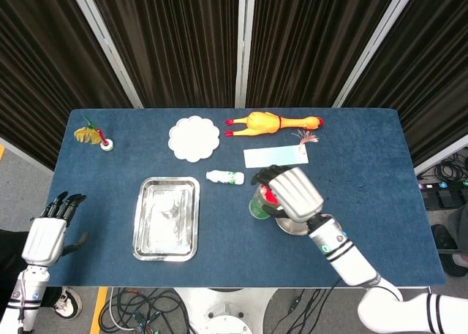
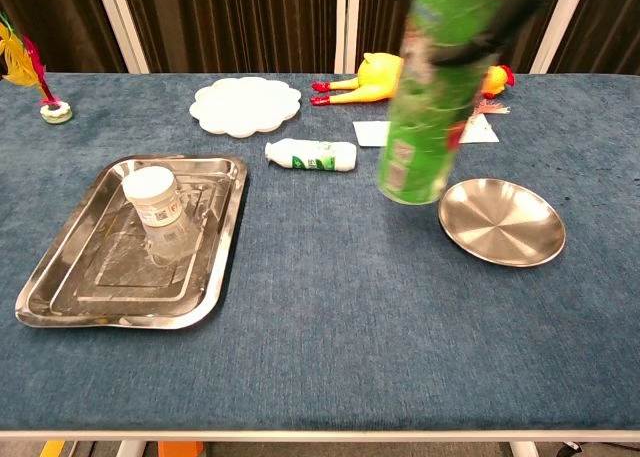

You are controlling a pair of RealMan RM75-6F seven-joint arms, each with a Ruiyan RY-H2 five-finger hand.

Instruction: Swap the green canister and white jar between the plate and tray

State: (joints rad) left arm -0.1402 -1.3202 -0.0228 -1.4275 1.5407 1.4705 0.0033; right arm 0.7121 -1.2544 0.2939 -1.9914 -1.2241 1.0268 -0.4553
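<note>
- I see my right robot hand gripping the green canister at top centre, off the tabletop.
- Bare steel plate sits right.
- White jar stands in the tray, left.

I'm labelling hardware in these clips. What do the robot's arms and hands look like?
Both hands have white, boxy back shells and black fingers. The right hand sits on a white forearm ringed with black bands near the wrist and further up, with a small teal mark near the wrist. The left hand joins a white forearm with a small coloured mark. No sleeves show on the arms.
</note>
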